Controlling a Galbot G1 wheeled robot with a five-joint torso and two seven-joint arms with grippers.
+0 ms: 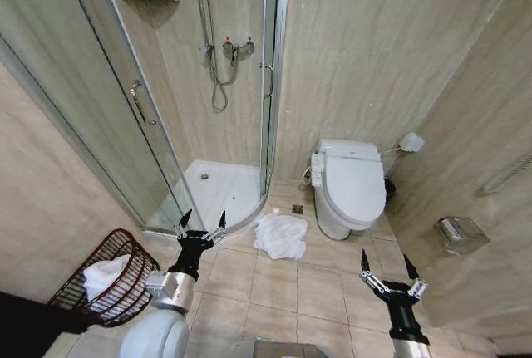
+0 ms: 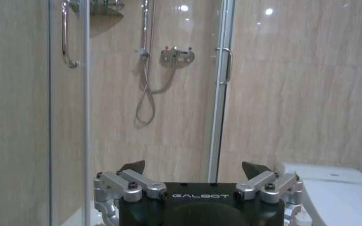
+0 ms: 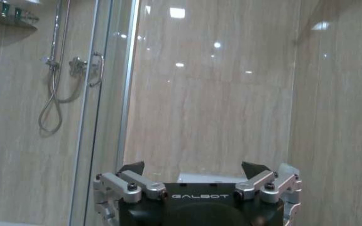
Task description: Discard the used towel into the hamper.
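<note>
White towel crumpled on floor tiles between shower and toilet. Hamper at the robot's left – some white cloth inside. Left gripper and right gripper both spread wide, holding nothing, raised above floor.

White towel crumpled on beige floor tiles. Dark reddish-brown wire hamper, white cloth inside. White toilet. Beige streaked wall tiles. Black grippers with silver joints, left and right.
</note>
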